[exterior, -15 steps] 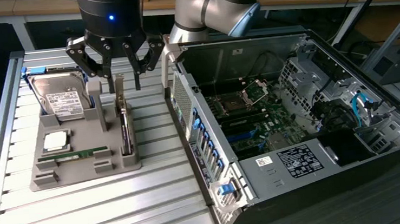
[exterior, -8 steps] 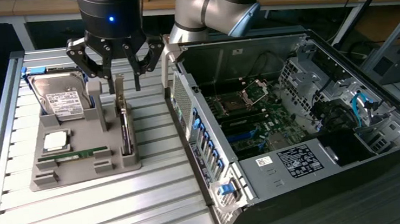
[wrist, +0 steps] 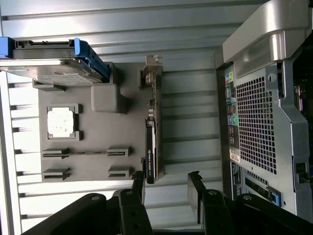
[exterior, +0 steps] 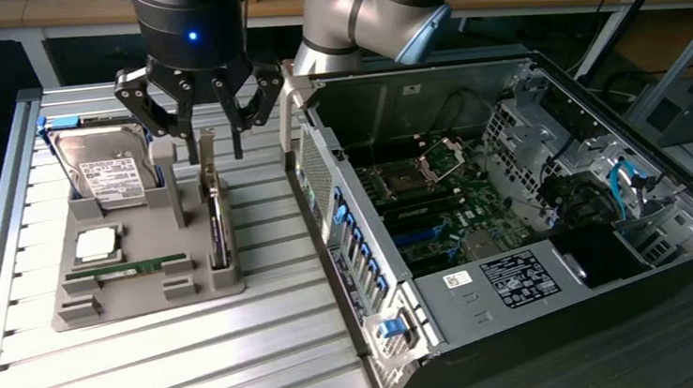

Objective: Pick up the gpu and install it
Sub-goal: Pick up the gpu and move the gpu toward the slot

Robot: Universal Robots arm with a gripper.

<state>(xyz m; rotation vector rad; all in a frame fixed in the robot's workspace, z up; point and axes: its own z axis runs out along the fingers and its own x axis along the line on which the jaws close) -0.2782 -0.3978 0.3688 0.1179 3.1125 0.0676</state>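
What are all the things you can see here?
table: one, silver slats, under everything
tray: one, grey, on the table
hard drive: one, silver with white label, tray's far end
chip: one, silvery square, on the tray
memory stick: one, green, on edge on the tray
graphics card: one, dark, on edge at the tray's side nearest the computer
computer: one, grey, side open, exterior view's right
arm: one, silver and blue, above the computer's far end
gripper: one, black, open, above the graphics card
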